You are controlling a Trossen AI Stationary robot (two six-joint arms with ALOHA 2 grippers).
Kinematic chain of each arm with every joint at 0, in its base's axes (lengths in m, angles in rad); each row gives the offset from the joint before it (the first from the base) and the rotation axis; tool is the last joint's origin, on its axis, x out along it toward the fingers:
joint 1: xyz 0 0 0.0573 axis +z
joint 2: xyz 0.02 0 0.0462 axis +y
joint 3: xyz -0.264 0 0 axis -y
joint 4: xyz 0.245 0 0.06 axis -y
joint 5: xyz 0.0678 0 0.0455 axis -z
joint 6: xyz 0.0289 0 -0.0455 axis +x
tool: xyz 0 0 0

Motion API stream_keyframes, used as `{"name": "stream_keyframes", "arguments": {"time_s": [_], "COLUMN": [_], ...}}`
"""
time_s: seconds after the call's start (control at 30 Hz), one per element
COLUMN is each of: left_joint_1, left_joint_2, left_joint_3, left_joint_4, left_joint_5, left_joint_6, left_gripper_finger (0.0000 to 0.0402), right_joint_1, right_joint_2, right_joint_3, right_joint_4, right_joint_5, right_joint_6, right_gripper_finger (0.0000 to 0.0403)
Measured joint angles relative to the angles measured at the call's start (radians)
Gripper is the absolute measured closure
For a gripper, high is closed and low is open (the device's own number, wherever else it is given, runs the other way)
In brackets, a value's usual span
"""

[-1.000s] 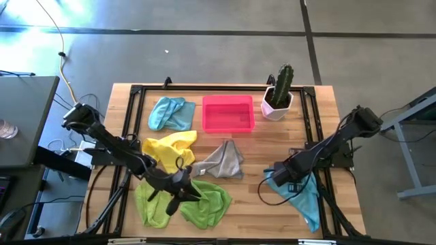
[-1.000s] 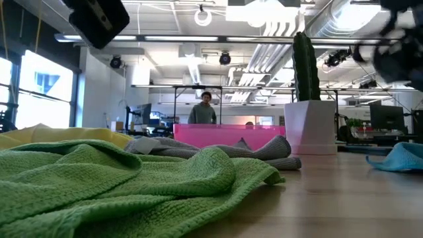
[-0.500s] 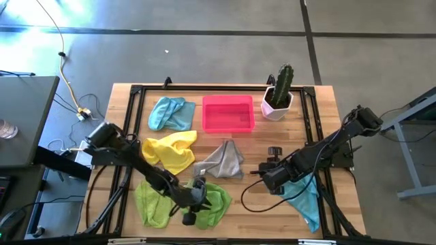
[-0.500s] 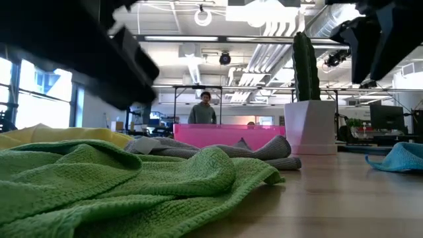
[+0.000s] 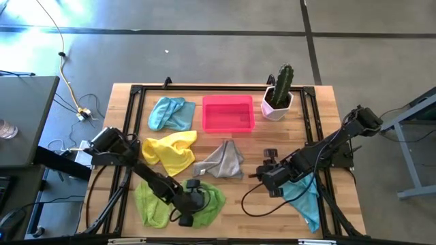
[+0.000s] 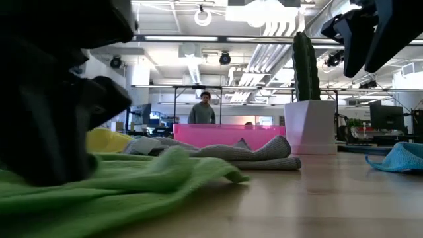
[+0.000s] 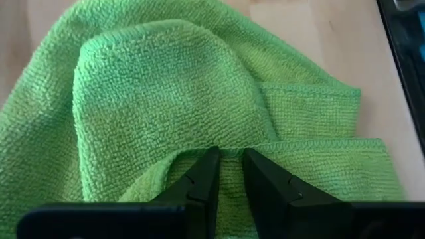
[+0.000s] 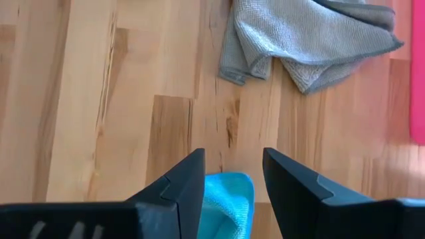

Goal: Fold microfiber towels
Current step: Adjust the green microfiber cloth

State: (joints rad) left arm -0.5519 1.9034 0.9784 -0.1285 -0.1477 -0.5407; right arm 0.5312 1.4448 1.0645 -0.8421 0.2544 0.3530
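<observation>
A crumpled lime green towel (image 5: 153, 204) lies at the table's near left. My left gripper (image 7: 228, 156) has come down on it from above, near its right part, with a narrow gap between the fingers. A light blue towel (image 5: 304, 194) lies in a heap at the near right. My right gripper (image 8: 232, 166) hangs open above the bare wood beside that towel's corner (image 8: 226, 199) and holds nothing. In the low view it shows high up (image 6: 370, 33). My left gripper's fingertips (image 7: 207, 162) stand on the lime green towel at a hemmed edge (image 7: 279, 147) of a fold. They come from above, slanting down. A thin strip of cloth shows in the gap between them; I cannot tell whether it is pinched. The towel lies on the table.
A yellow towel (image 5: 170, 151) and a grey towel (image 5: 221, 162) lie mid-table. Another light blue towel (image 5: 170, 112), a pink tray (image 5: 228, 112) and a potted cactus (image 5: 278, 99) stand along the far edge. Bare wood lies between the two grippers.
My left gripper has sunk onto the green towel and tipped to point more steeply down. The towel's raised fold now lies flatter under it. My right gripper has risen a little from beside the blue towel and turned about.
</observation>
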Motion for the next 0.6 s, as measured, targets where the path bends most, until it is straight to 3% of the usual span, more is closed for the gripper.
{"name": "stream_keyframes", "arguments": {"time_s": [0.6], "left_joint_1": [-0.097], "left_joint_2": [-0.100], "left_joint_3": [-0.002], "left_joint_4": [-0.410], "left_joint_5": [0.090], "left_joint_6": [-0.466], "left_gripper_finger": [0.0340], "right_joint_1": [-0.003], "right_joint_2": [0.000], "right_joint_3": [0.000], "right_joint_4": [0.025], "right_joint_5": [0.004], "right_joint_6": [-0.024], "right_gripper_finger": [0.0258]}}
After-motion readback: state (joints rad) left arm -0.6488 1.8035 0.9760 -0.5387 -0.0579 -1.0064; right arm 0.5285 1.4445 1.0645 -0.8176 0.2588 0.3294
